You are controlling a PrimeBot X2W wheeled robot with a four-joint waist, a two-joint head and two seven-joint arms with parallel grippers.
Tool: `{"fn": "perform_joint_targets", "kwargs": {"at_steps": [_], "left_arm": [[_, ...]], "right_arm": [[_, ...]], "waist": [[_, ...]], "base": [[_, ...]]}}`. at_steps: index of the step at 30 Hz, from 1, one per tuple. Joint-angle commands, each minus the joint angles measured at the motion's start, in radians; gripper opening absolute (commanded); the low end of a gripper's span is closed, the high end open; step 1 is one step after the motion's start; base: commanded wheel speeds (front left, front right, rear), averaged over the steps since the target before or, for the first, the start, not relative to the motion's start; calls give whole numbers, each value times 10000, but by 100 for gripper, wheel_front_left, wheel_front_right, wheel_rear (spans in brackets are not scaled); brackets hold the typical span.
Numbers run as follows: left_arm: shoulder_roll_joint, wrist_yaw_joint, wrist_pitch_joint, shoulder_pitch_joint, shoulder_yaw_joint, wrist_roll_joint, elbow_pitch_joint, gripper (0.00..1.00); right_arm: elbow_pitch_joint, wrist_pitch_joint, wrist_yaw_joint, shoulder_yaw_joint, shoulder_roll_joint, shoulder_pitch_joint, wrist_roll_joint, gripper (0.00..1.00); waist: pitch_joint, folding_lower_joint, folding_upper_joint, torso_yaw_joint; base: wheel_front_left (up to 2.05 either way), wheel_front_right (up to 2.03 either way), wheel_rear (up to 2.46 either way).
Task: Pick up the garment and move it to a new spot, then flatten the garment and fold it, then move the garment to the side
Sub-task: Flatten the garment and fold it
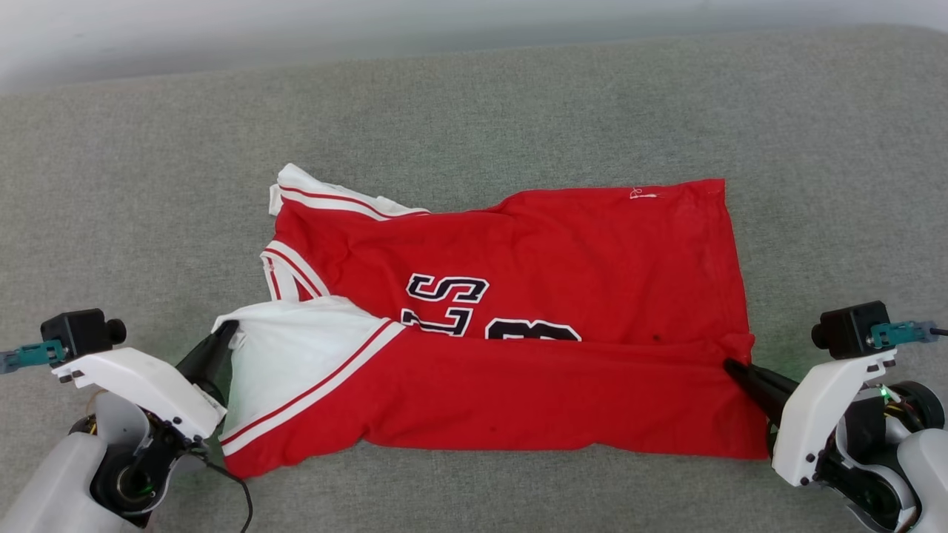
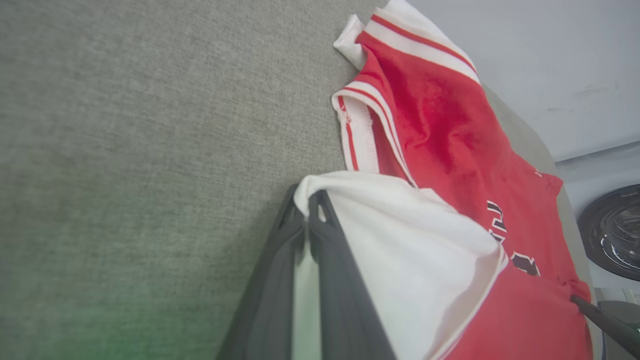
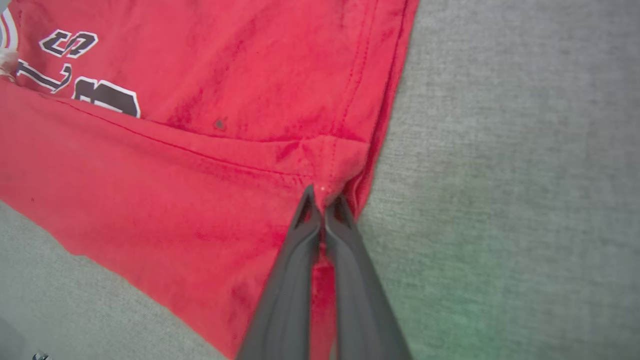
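In the head view, the jersey (image 1: 563, 259) lies partly folded on the grey fabric surface (image 1: 518, 96). Check the wrist views: left end effector (image 2: 311, 202) clenched on the white sleeve (image 2: 410, 240), right end effector (image 3: 324, 196) clenched on the red hem fold (image 3: 335, 160).

The garment (image 1: 578, 244) lies spread on the table (image 1: 474, 104), stretched between the two pairs of jaws. The left gripper (image 1: 222, 337) pinches the edge of a sleeve (image 1: 296, 355) at one end in its jaws, and the right gripper (image 1: 735, 365) pinches the hem at the other. A folded-over flap (image 1: 518, 400) runs from jaws to jaws, on top of the lower layer. Just beyond its edge, nearer the left jaws, lies the print (image 1: 448, 289), partly under the flap. The neckline (image 1: 289, 272) and second sleeve (image 1: 315, 191) lie beyond the left jaws.
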Motion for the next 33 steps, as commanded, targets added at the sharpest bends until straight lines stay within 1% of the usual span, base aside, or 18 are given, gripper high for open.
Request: {"fn": "perform_joint_targets", "kwargs": {"at_steps": [1, 2, 3, 5, 7, 8, 9, 14, 15, 16, 18, 21, 22, 23, 26, 28, 33], "left_arm": [[-13, -18, -132, -214, -25, -37, 21, 40], [-20, -20, -199, -250, -87, -34, 41, 90], [-48, -22, -228, -234, -161, -86, 61, 100], [-50, -24, -314, -251, -252, -150, -5, 100], [58, -25, -473, -213, -389, -102, -198, 100], [122, -26, -568, -156, -465, -85, -283, 100], [146, -26, -639, -47, -499, -161, -351, 100], [294, -28, -1069, 282, -618, -269, -795, 100], [501, -28, -1302, 564, -673, -146, -1111, 100], [537, -23, -1334, 695, -687, -130, -1191, 100], [609, 167, -1370, 961, -684, -106, -1478, 100], [871, 644, -1104, 1357, -905, 94, -2158, 100], [909, 849, -985, 1566, -971, 85, -2413, 100], [1022, 1148, -833, 1775, -1045, 122, -2633, 100], [1237, 1731, -439, 2152, -1249, 199, -3483, 100], [1444, 2038, -189, 2347, -1394, 329, -3946, 100], [1731, 2979, 417, 2510, -1549, 458, -4313, 100]], "right_arm": [[49, -27, -8, -17, 70, -88, -51, 4], [74, -12, -8, -26, 77, -96, -61, 13], [118, 35, -8, -43, 105, -62, -41, 18], [127, -47, -8, -160, 138, 18, -21, 35], [107, -4, -8, -201, 98, 149, -121, 66], [39, -69, -8, -249, 78, 188, -158, 94], [15, -88, -8, -337, 95, 245, -166, 100], [-305, -56, -8, -806, 130, 666, -541, 100], [-733, 4, -8, -1157, 239, 1034, -726, 100], [-879, 8, -8, -1324, 284, 1180, -794, 100], [-1196, 117, -8, -1608, 418, 1516, -997, 100], [-1728, 233, -8, -2068, 667, 2083, -1294, 100], [-1939, 303, -8, -2209, 786, 2287, -1366, 100], [-2185, 353, -8, -2337, 897, 2464, -1448, 100], [-2847, 522, -8, -2702, 1220, 2963, -1773, 100], [-3240, 680, -6, -2918, 1469, 3224, -1896, 100], [-4026, 1050, -6, -3293, 1853, 3584, -2185, 100]], "waist": [[42, -1, 0, 24], [56, -1, 0, 37], [50, -1, 0, 59], [17, -1, 0, 114], [-46, -1, 0, 158], [-91, -1, 0, 178], [-143, -1, 0, 197], [-460, -1, 0, 333], [-643, -1, 0, 376], [-702, -1, 0, 392], [-806, -1, 0, 422], [-911, -1, 0, 491], [-927, -1, 0, 508], [-914, -1, 0, 508], [-856, -1, 0, 490], [-817, -1, 0, 465], [-782, -1, 0, 362]], "base": [[0, 0, 0], [0, 0, 0], [0, 0, 0], [0, 0, 0], [0, 0, 0], [0, 0, 0], [0, 0, 0], [0, 0, 0], [0, 0, 0], [0, 0, 0], [0, 0, 0], [0, 0, 0], [0, 0, 0], [0, 0, 0], [0, 0, 0], [0, 0, 0], [0, 0, 0]]}}
